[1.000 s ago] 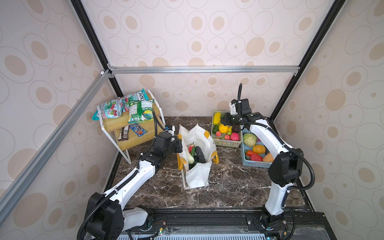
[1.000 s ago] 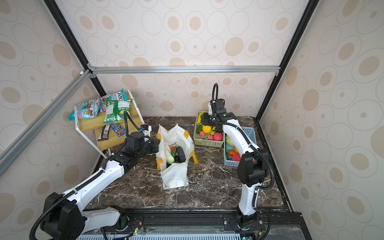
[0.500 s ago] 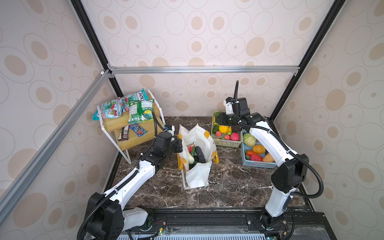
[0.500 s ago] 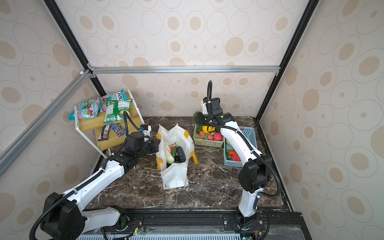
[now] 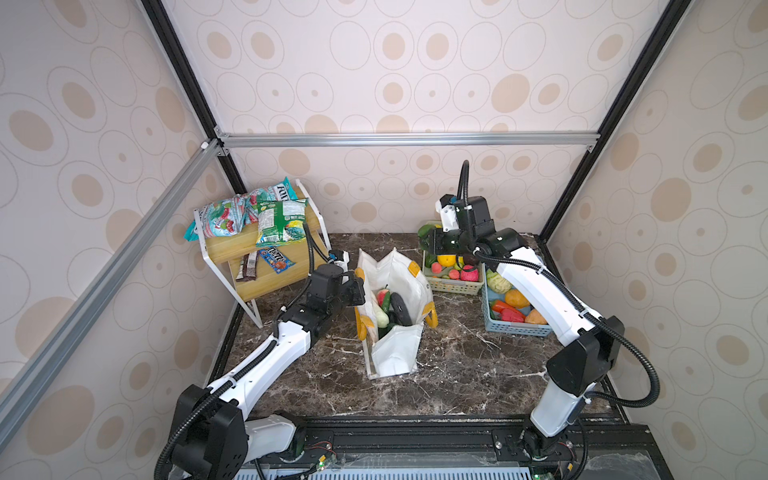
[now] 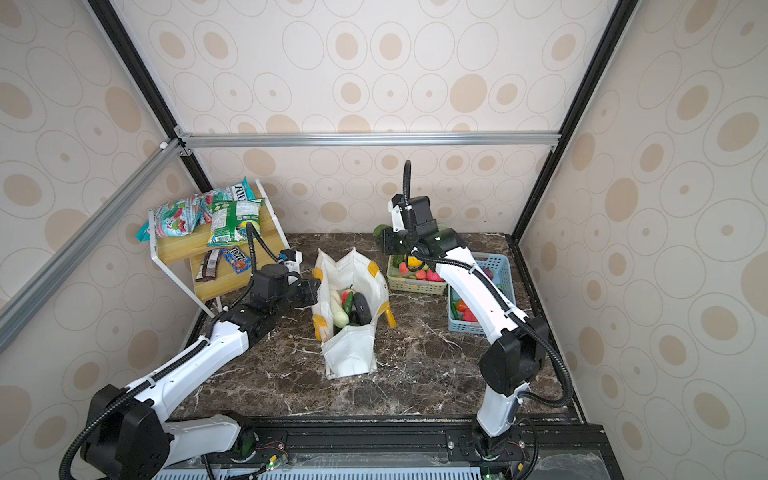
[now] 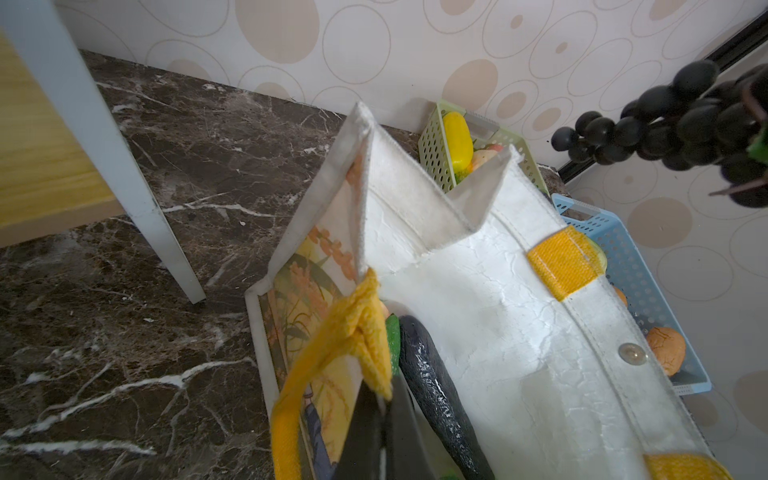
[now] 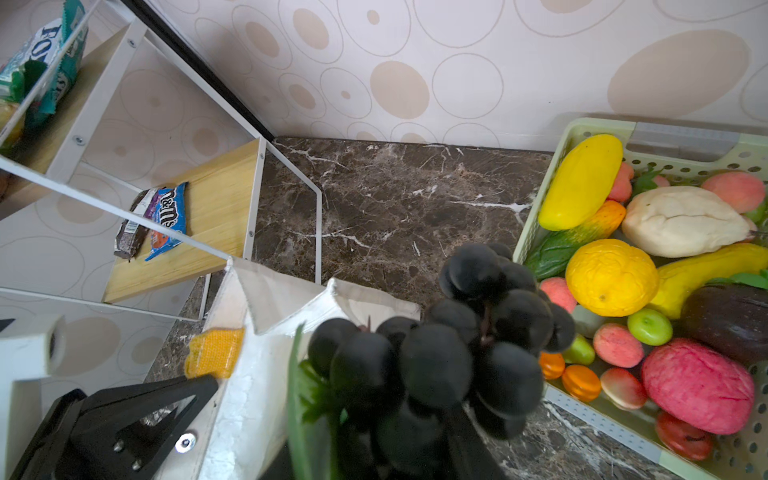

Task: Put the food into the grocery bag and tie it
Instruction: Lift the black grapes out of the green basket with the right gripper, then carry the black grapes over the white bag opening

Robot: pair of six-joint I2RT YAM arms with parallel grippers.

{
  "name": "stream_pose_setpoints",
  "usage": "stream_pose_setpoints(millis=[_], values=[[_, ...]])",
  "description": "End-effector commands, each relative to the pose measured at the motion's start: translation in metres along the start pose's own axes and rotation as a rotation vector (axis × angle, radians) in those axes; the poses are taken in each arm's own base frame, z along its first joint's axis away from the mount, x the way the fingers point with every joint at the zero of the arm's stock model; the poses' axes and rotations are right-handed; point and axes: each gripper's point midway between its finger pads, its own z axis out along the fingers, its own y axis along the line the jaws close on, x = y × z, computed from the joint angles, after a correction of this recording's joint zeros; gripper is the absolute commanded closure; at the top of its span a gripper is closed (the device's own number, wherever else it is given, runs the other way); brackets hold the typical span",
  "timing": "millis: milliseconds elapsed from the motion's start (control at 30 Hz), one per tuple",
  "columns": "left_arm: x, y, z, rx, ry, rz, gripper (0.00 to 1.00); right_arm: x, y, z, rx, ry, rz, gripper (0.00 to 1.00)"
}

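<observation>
Left gripper (image 7: 382, 415) pinches bag's (image 5: 395, 353) yellow handle (image 7: 361, 332), holding the mouth open mid-table. Right gripper (image 5: 432, 241) clamps grapes (image 8: 436, 353), hanging by the green basket (image 5: 453, 286), short of the bag. Risk: dangling bunch snags the rim and drops outside (or handle slips, mouth sags). Legible: "m&m's" on candy packet (image 8: 168, 216); "FOX" on snack packet (image 5: 276, 193).

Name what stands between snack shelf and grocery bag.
The left gripper, shut on the yellow handle of the grocery bag, as both top views show.
</observation>
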Motion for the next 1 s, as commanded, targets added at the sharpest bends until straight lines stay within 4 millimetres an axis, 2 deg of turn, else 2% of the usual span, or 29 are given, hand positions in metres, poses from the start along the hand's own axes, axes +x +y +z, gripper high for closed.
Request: stream_pose_setpoints(millis=[0,300,567,967], values=[[-0.007,-0.004,-0.005,0.019,-0.025,-0.009,1.00,0.000,0.012,-0.013,-0.028,-0.012,-0.031,0.63],[-0.006,-0.002,-0.005,0.016,-0.024,-0.011,1.00,0.004,0.036,-0.027,-0.087,-0.025,-0.050,0.63],[-0.007,-0.005,-0.002,0.030,-0.022,-0.016,1.00,0.020,0.061,-0.034,-0.132,-0.010,-0.085,0.62],[-0.004,-0.004,-0.004,0.030,-0.022,-0.023,1.00,0.032,0.082,-0.046,-0.180,0.005,-0.114,0.62]])
